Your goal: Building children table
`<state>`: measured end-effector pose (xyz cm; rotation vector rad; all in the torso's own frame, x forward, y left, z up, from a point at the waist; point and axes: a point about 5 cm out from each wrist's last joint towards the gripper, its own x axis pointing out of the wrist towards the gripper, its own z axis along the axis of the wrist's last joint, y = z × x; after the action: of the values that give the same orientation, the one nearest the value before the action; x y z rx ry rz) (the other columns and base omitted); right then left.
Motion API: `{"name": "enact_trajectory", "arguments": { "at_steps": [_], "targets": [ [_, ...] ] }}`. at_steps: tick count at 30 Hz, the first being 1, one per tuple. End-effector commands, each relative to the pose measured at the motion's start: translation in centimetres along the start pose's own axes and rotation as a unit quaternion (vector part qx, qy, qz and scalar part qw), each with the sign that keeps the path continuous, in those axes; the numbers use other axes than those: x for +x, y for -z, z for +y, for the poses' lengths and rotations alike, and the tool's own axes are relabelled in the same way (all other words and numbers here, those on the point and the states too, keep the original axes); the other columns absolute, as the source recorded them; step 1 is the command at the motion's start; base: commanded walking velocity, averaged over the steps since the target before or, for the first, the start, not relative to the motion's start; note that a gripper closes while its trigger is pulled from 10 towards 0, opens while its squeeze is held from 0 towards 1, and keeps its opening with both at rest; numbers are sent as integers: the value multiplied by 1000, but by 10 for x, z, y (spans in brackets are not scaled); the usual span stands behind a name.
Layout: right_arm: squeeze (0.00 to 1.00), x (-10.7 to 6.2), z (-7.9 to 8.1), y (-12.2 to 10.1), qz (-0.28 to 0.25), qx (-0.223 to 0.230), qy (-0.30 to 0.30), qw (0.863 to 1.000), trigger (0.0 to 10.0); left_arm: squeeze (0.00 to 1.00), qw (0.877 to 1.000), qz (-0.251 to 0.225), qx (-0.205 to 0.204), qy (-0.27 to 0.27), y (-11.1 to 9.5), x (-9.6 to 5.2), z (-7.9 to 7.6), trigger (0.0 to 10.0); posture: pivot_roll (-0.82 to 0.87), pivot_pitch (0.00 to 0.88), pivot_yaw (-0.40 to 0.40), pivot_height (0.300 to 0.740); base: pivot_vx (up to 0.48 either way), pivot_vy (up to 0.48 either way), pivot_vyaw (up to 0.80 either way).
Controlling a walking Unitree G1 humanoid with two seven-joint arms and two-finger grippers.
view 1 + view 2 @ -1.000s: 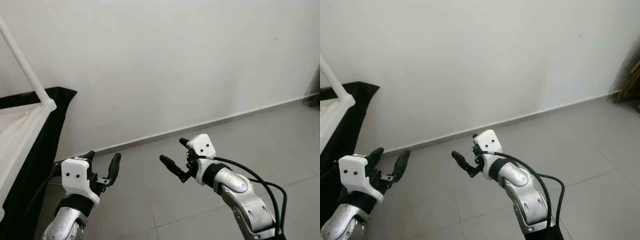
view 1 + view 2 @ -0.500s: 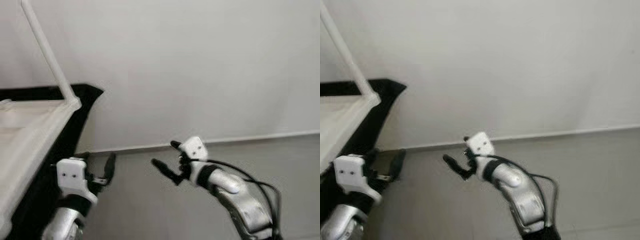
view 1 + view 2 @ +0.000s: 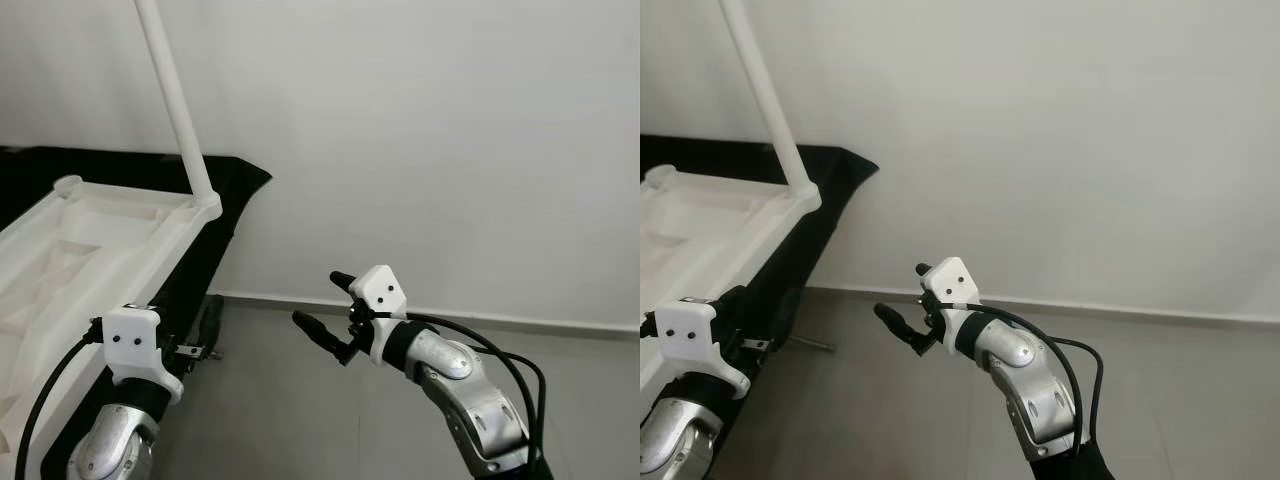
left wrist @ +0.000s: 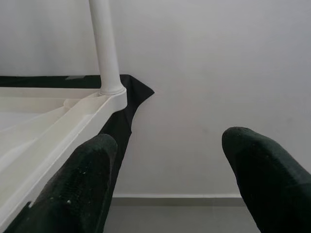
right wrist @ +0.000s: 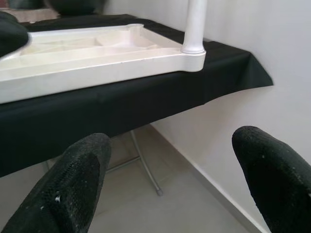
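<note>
A white plastic children's table top (image 3: 100,240) lies upside down on a stand draped in black cloth (image 3: 238,185) at the left. One white leg (image 3: 175,110) stands upright from its far right corner socket. My left gripper (image 3: 197,335) hovers low beside the cloth's edge, open, and in the left wrist view the left gripper (image 4: 170,179) has nothing between its fingers. My right gripper (image 3: 320,300) is held in mid-air at the centre, open and empty, facing the white top (image 5: 107,48) and its leg (image 5: 194,24).
A plain white wall (image 3: 450,130) stands close ahead, meeting grey floor tiles (image 3: 270,420) at a pale skirting board. A thin metal leg of the stand (image 5: 143,165) slants to the floor under the cloth. Open floor lies to the right.
The whole view has swung left, bringing the white top and its upright leg further into view. Both arms keep the same raised pose with open fingers.
</note>
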<state>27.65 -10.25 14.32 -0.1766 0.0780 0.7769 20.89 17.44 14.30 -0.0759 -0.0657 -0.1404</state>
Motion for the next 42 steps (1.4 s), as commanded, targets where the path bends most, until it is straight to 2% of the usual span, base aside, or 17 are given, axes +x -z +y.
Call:
{"name": "enact_trajectory", "arguments": {
  "at_steps": [1,18,25,28,35,42],
  "targets": [
    [0,1,1,-3,-11,7,-4,1000,10000,0,1000,6,7,-4,2,-1,3,10000,-102,79,27,740,341,0,0],
    [0,0,2,0,-8,11,-12,1000,10000,0,1000,13,7,2,5,-2,1,10000,-103,65,25,740,330,0,0],
    [0,0,1,0,-7,10,-13,1000,10000,0,1000,9,-4,-5,5,-2,2,10000,-105,64,24,740,0,0,0],
    [0,0,1,0,-6,5,-14,1000,10000,0,1000,17,10,12,5,-2,-1,10000,-107,65,23,740,0,-465,0],
    [0,0,1,-1,-7,-4,-15,1000,10000,0,1000,10,1,3,4,-1,-1,10000,-106,68,26,740,0,-451,0],
    [0,1,3,-2,-7,-31,-24,999,10000,0,1000,7,-1,-10,3,-2,2,10000,-104,66,29,740,0,0,771]
  ]
}}
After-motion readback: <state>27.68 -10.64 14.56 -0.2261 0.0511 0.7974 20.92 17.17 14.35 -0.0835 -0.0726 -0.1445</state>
